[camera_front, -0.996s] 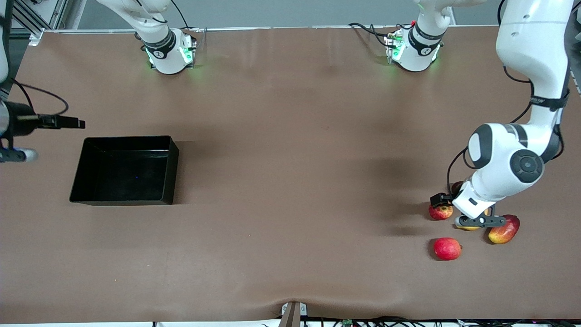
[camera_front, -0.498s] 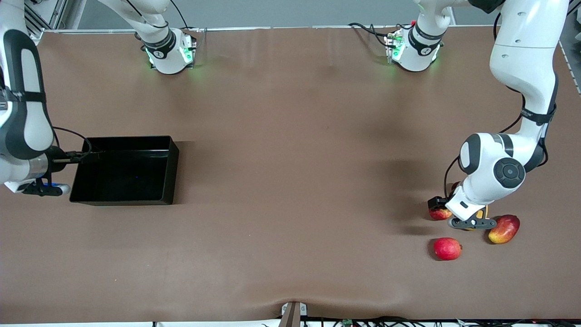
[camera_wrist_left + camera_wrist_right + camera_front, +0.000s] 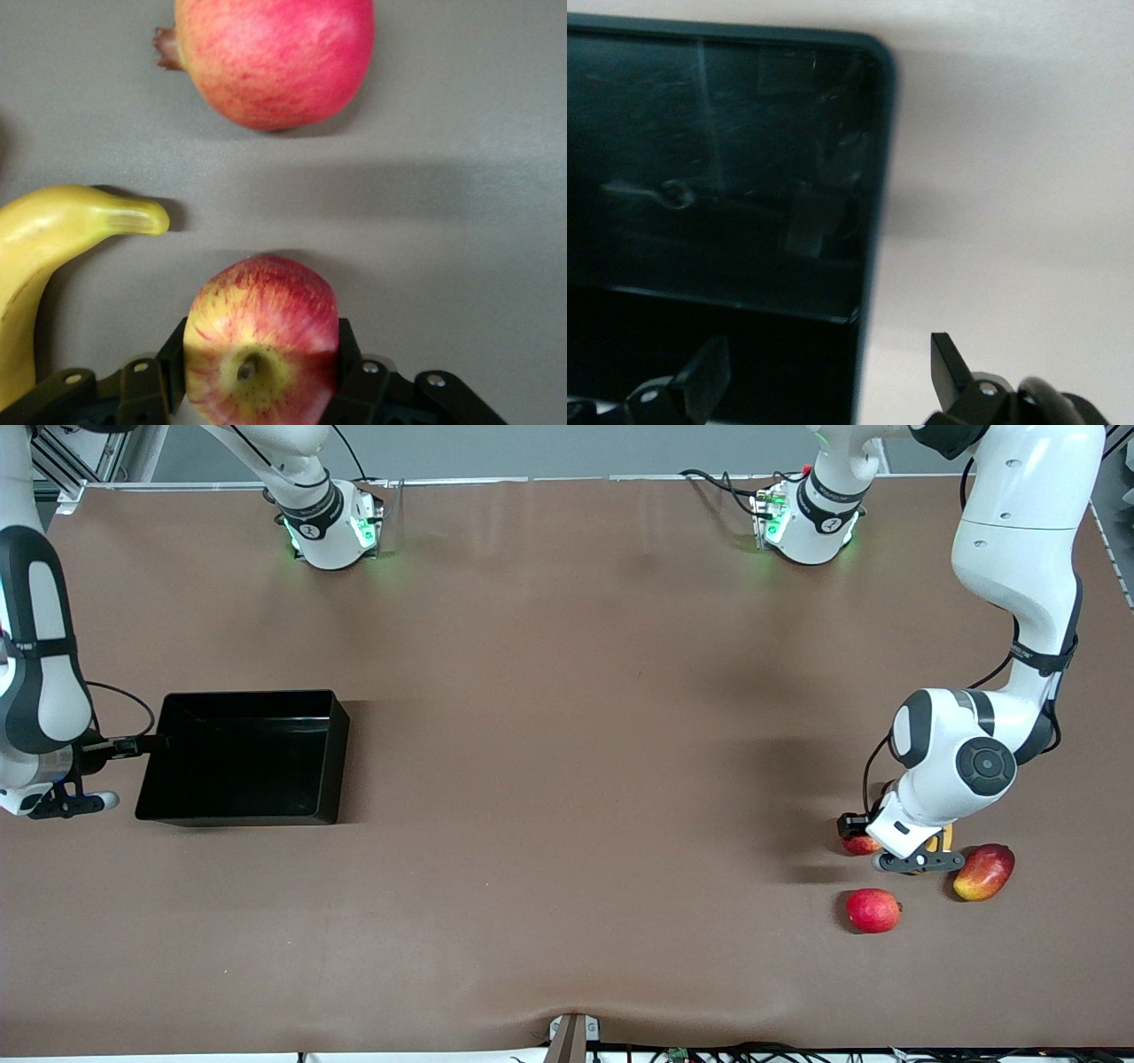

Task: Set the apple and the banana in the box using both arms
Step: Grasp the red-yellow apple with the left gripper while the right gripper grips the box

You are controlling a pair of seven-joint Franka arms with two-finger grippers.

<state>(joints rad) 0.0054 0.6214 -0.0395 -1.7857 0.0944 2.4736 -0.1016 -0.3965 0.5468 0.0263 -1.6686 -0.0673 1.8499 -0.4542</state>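
Two black fingers of the left end effector [image 3: 257, 376] stood on either side of the small round red apple with pale yellow streaks [image 3: 259, 341], pressing its flanks, so it looked clamped on the fruit low over the brown desk [image 3: 567, 779] at the left arm's end. Beside it lay the curved yellow banana [image 3: 49, 266], and the evenly pinkish-red round fruit with a nub [image 3: 275, 57] sat nearer the front camera. An oval red-and-yellow mango [image 3: 983, 872] lay close by. By my judgement the apple was light, firm and smooth-skinned, likely to slip if pinched off-centre, so a hold across its widest girth suited it; the banana would be softer and best taken mid-length. At the right arm's end, the right end effector [image 3: 824, 376] had its fingers apart, astride one glossy wall of the shallow rectangular black plastic box [image 3: 244, 757], which was empty. Only the left wrist view showed the grip on the apple; the front view hid it under the arm, yet alone showed how far the box lay from the fruit.
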